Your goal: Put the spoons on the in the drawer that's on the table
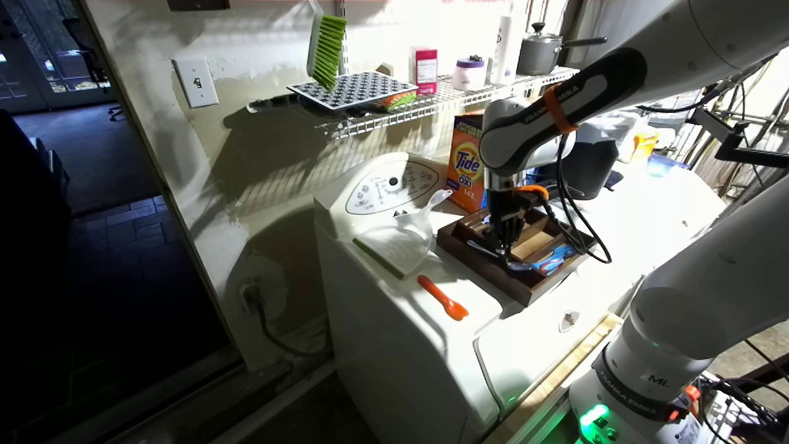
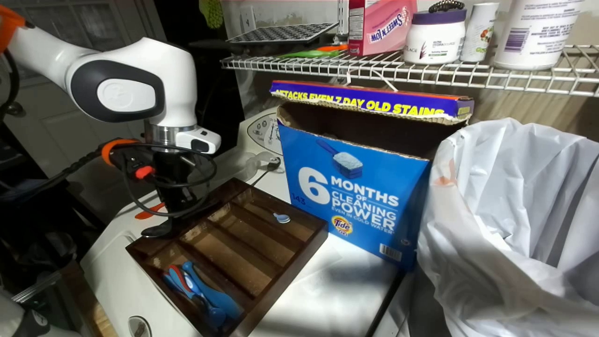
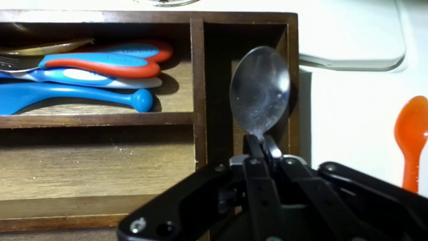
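- Gripper (image 3: 261, 144), black: fingers together, clamped on the neck of a metal spoon (image 3: 260, 88).
- Same metal spoon: bowl jutting past the fingertips, above the narrow crosswise end compartment of the drawer (image 3: 293, 36); contact with the compartment floor cannot be told.
- Same drawer: brown wood, dark rim, several long compartments and the one crosswise; set on the white tabletop (image 3: 351, 117).
- Blue-handled utensils (image 3: 100, 63), several, some with red: lying together in an outer long compartment.
- Orange spoon (image 3: 412, 130), one: flat on the tabletop outside the drawer, apart from it, on the end compartment's side.
- Pale blue spoon (image 2: 282, 218), small, handle unclear: in the long compartment at the drawer's opposite side from the utensils.
- Dustpan (image 1: 394, 243), translucent, green edge: on the tabletop, near the drawer.
- Tide box (image 2: 355, 187), top open: upright, just beside the drawer.
- Black bin (image 1: 595, 163), pale liner: beside the box.
- Wire shelf (image 2: 468, 77), at the wall: bearing a pink carton (image 2: 381, 28), a purple-lidded jar (image 2: 435, 40) and a lidded pot (image 1: 539, 55).
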`<state>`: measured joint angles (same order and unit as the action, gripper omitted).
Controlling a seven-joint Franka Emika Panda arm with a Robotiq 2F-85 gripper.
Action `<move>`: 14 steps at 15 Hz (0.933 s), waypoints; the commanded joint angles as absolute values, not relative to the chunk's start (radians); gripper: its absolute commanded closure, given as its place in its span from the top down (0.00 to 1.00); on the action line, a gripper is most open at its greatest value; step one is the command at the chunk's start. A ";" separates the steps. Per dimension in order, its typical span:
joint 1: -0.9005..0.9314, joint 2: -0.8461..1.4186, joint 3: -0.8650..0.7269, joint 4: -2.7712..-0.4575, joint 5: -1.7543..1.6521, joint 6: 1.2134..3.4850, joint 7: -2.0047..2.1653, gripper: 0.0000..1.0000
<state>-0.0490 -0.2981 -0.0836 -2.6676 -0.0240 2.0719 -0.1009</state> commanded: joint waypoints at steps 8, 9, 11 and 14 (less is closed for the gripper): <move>-0.062 -0.242 -0.086 -2.634 -0.037 2.071 -0.105 0.02; -0.062 -0.240 -0.086 -2.632 -0.036 2.072 -0.104 0.02; -0.061 -0.236 -0.085 -2.631 -0.035 2.075 -0.102 0.02; -0.058 -0.218 -0.085 -2.628 -0.027 2.081 -0.108 0.02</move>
<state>-0.0549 -0.2521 -0.0879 -2.6506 -0.0240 2.0747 -0.1022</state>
